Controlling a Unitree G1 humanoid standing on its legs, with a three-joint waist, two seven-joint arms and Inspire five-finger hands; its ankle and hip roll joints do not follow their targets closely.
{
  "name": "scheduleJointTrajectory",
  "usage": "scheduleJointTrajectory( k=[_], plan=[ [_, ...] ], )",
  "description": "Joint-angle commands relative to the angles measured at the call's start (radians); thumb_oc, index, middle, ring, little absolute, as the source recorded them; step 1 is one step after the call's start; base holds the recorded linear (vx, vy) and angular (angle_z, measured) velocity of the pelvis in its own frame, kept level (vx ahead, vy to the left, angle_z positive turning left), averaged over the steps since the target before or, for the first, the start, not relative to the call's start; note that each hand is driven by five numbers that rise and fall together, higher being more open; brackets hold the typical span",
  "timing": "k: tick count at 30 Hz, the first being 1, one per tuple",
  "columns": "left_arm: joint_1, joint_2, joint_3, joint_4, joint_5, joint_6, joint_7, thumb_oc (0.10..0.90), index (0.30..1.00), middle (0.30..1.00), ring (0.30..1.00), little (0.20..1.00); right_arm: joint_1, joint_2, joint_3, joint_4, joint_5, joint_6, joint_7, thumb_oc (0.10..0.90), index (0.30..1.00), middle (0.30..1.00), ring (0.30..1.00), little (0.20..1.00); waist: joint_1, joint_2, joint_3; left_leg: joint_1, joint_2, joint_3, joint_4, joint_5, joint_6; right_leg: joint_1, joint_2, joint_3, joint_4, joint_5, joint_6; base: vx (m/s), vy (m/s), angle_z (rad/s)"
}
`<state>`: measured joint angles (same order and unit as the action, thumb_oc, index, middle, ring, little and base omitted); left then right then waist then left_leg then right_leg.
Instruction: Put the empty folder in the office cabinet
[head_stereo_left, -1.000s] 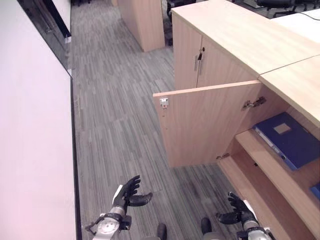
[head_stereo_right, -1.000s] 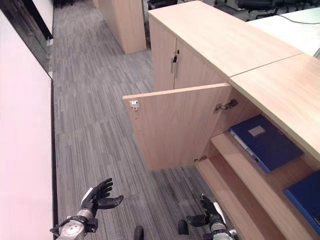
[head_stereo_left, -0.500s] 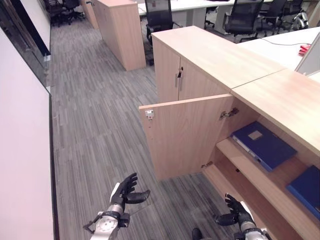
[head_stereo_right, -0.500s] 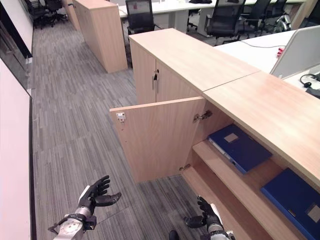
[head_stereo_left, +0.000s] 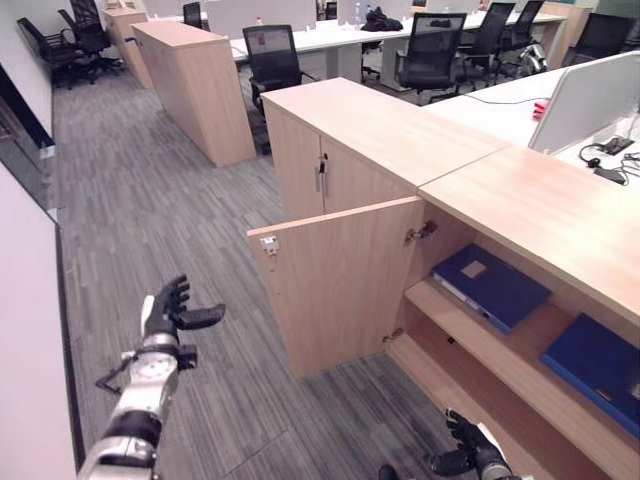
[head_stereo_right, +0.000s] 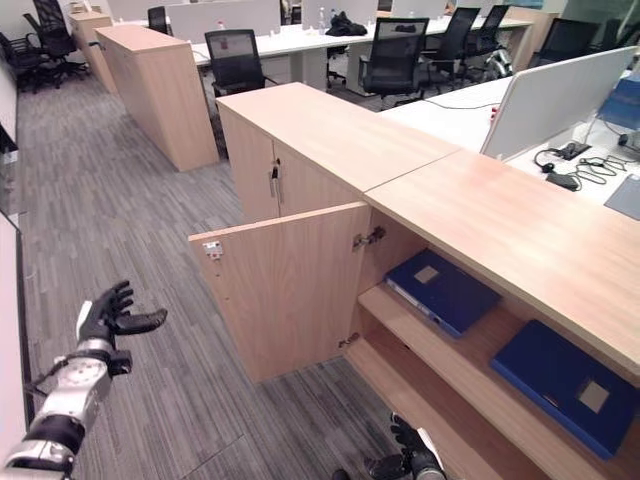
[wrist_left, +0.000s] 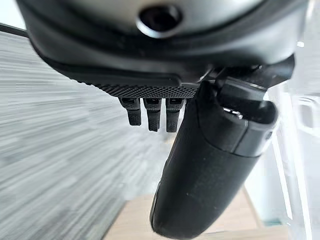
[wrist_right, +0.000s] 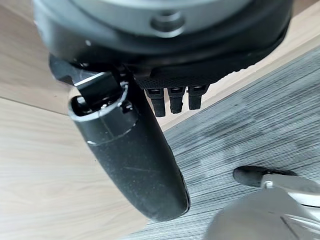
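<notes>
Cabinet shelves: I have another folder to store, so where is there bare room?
The lower shelf is bare. On the upper shelf, a free strip lies between the two blue folders. The open door leaves the front clear for a hand.

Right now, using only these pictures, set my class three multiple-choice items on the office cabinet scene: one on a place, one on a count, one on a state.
1. Where do the folders lie?
A. on the cabinet's shelf
B. on the carpet
C. on the cabinet top

2. How many blue folders show in the cabinet?
A. one
B. two
C. four

3. How is the cabinet door?
A. shut
B. off its hinges
C. swung open

Key: 1 A, both folders lie flat on the shelf. 2 B, two blue ones side by side. 3 C, the door stands out from the cabinet, and both the left robot hand and right robot hand hold nothing.
</notes>
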<state>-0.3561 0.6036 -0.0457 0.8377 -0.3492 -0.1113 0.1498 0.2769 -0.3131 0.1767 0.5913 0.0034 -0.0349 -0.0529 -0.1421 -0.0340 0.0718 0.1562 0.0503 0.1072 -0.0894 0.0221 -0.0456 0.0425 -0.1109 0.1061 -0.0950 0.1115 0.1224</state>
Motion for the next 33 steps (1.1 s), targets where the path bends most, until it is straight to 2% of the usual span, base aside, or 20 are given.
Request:
scheduleJointTrajectory(
  k=[1,4,11,19,24,25,27,29,30,33],
  plan=[
    [-0.216,0.079,-0.017,0.048,-0.021,-0.089,0.030,0.800,0.900,0.900,0.900,0.900,-0.062,-0.068,0.004,-0.088,0.017,-0.068,-0.004,0.800,0.900,0.900,0.900,0.900,-0.027,0.037,0.006,0.028,0.009,0.018,0.002,-0.094,-0.016,0.035,-0.039,-0.041,0.070,-0.121,0.095,0.00,0.010,-0.10],
    [-0.236,0.085,-0.026,0.055,-0.025,-0.090,0.029,0.800,0.900,0.900,0.900,0.900,-0.064,-0.067,0.003,-0.084,0.020,-0.068,-0.004,0.800,0.900,0.900,0.900,0.900,-0.028,0.035,0.006,0.029,0.008,0.021,0.002,-0.094,-0.017,0.034,-0.039,-0.041,0.069,-0.120,0.097,0.00,0.009,-0.09],
    [-0.398,0.103,-0.127,0.064,-0.013,-0.090,0.009,0.800,0.900,0.900,0.900,0.900,-0.058,-0.082,0.002,-0.077,0.029,-0.070,0.002,0.800,0.900,0.900,0.900,0.900,-0.057,0.031,0.005,0.029,0.008,0.047,0.002,-0.095,-0.019,0.022,-0.047,-0.029,0.051,-0.098,0.110,-0.01,0.013,-0.11],
    [-0.440,0.006,-0.194,-0.008,-0.029,-0.106,0.006,0.800,0.900,0.900,0.900,0.900,-0.082,-0.080,0.012,-0.049,0.025,-0.067,-0.006,0.800,0.900,0.900,0.900,0.900,-0.064,0.019,0.012,0.030,0.006,0.057,0.002,-0.100,-0.014,0.011,-0.047,-0.025,0.062,-0.094,0.115,-0.01,0.003,-0.11],
    [-0.387,-0.097,-0.230,-0.120,-0.035,-0.122,-0.009,0.800,0.900,0.900,0.900,0.900,-0.100,-0.073,0.014,-0.034,0.014,-0.065,-0.016,0.800,0.900,0.900,0.900,0.900,-0.059,0.015,0.016,0.030,0.002,0.049,0.002,-0.103,-0.009,0.011,-0.051,-0.030,0.069,-0.098,0.112,0.00,0.000,0.00],
    [-0.385,-0.098,-0.230,-0.123,-0.034,-0.120,-0.007,0.800,0.900,0.900,0.900,0.900,-0.099,-0.074,0.014,-0.033,0.014,-0.066,-0.016,0.800,0.900,0.900,0.900,0.900,-0.059,0.015,0.015,0.031,0.002,0.049,0.002,-0.103,-0.009,0.012,-0.051,-0.030,0.069,-0.098,0.112,-0.01,-0.003,0.04],
    [-0.300,-0.172,-0.241,-0.232,-0.058,-0.133,-0.029,0.800,0.900,0.900,0.900,0.900,-0.102,-0.061,0.005,-0.027,0.009,-0.062,-0.027,0.800,0.900,0.900,0.900,0.900,-0.050,0.012,0.020,0.030,0.001,0.039,0.002,-0.104,-0.006,0.016,-0.056,-0.038,0.070,-0.100,0.110,-0.01,-0.002,0.03],
    [-0.262,-0.190,-0.247,-0.271,-0.056,-0.133,-0.041,0.800,0.900,0.900,0.900,0.900,-0.100,-0.056,0.002,-0.022,0.006,-0.060,-0.028,0.800,0.900,0.900,0.900,0.900,-0.046,0.012,0.020,0.031,0.000,0.036,0.002,-0.105,-0.005,0.018,-0.057,-0.041,0.071,-0.102,0.108,-0.01,0.004,0.05],
    [-0.185,-0.220,-0.251,-0.341,-0.054,-0.133,-0.066,0.800,0.900,0.900,0.900,0.900,-0.095,-0.043,-0.008,-0.016,-0.001,-0.057,-0.030,0.800,0.900,0.900,0.900,0.900,-0.039,0.010,0.021,0.030,-0.002,0.031,0.002,-0.106,-0.002,0.021,-0.060,-0.045,0.072,-0.103,0.107,-0.02,0.012,0.11],
    [-0.084,-0.246,-0.252,-0.434,-0.067,-0.127,-0.110,0.800,0.900,0.900,0.900,0.900,-0.092,-0.030,-0.021,-0.012,-0.012,-0.052,-0.028,0.800,0.900,0.900,0.900,0.900,-0.024,0.008,0.027,0.032,-0.005,0.024,0.002,-0.108,0.004,0.024,-0.063,-0.049,0.079,-0.107,0.105,-0.01,0.014,0.09]
  ],
)
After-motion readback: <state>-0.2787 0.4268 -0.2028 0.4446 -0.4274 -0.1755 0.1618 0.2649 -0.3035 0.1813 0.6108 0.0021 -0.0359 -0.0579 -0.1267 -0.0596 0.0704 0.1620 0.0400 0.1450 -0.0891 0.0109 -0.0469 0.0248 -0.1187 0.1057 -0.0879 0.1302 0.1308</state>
